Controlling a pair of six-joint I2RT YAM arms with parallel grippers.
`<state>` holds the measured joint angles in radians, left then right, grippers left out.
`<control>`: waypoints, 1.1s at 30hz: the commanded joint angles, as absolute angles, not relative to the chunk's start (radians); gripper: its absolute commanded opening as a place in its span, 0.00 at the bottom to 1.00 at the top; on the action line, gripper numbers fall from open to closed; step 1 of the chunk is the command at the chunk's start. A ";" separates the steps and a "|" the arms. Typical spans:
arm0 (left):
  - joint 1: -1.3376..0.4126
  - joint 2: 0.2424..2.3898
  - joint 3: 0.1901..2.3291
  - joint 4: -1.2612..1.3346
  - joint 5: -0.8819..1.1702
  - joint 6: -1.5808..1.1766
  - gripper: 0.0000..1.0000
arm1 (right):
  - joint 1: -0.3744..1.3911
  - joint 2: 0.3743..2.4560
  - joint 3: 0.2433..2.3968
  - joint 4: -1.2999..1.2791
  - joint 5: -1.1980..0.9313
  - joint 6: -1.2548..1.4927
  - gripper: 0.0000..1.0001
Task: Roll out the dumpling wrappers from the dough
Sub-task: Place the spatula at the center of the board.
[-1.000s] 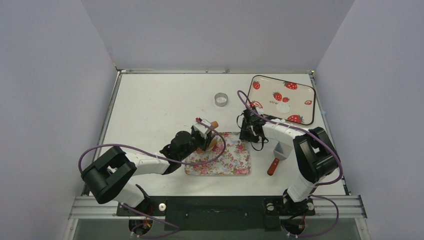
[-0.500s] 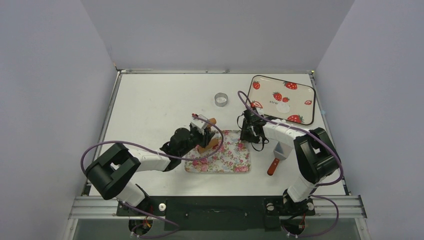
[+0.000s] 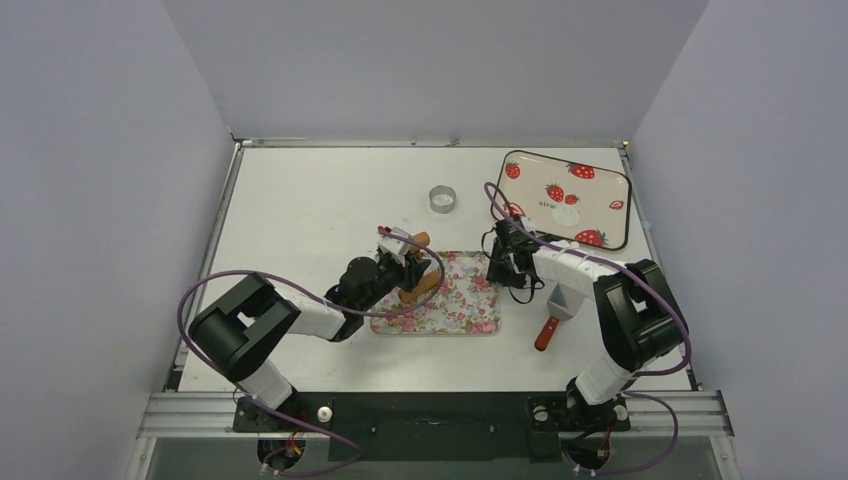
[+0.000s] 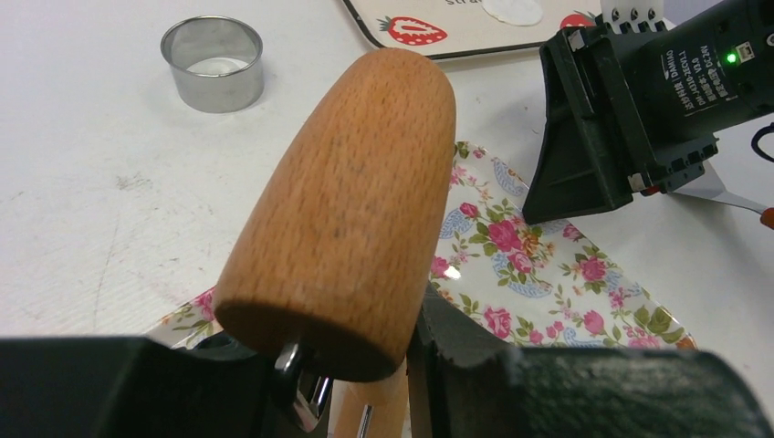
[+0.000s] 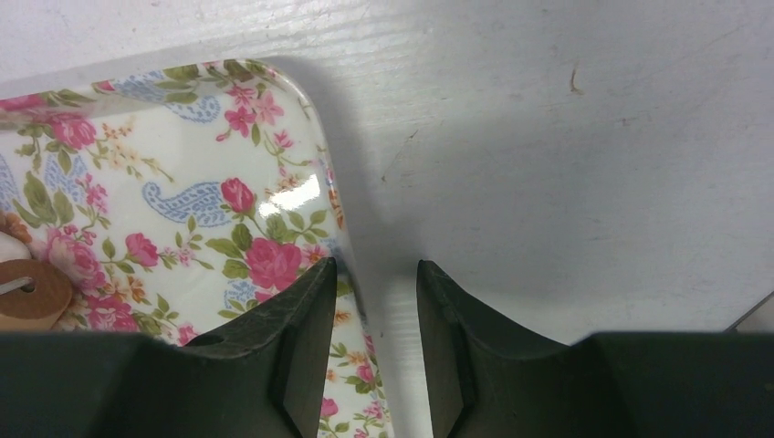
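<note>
- The left end effector [image 3: 405, 268] is clamped on a wooden roller [image 4: 347, 201] over the floral tray [image 3: 470, 312], mid-worktop [image 3: 320, 200].
- The right end effector [image 5: 374, 301] stands part-open astride that tray's right rim.
- One wrapper [image 3: 566, 215] lies on the strawberry tray [image 3: 600, 195] in the far right corner, where lettering starts "STR".
- The dough is hidden by the roller.
- The white print on the right end effector is unreadable.

A robot lab test cell: plain grey walls [image 3: 110, 150] box in a white tabletop [image 3: 310, 200] on three sides, two arms [image 3: 300, 320] are bolted to an aluminium rail [image 3: 680, 410] at its near edge, and purple cables [image 3: 240, 273] loop loose from them.
</note>
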<state>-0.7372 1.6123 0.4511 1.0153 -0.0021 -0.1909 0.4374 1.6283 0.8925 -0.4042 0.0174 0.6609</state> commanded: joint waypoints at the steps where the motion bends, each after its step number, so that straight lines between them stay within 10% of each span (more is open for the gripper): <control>1: -0.752 1.740 0.449 0.699 0.000 -0.217 0.00 | 0.420 1.612 0.877 -0.420 0.034 0.638 0.35; 16: -0.799 1.650 0.458 0.729 0.150 -0.167 0.00 | 0.418 1.647 0.891 -0.419 0.027 0.633 0.33; 33: -0.807 1.383 0.698 0.735 0.288 -0.109 0.00 | 0.475 1.630 0.850 -0.417 0.057 0.618 0.00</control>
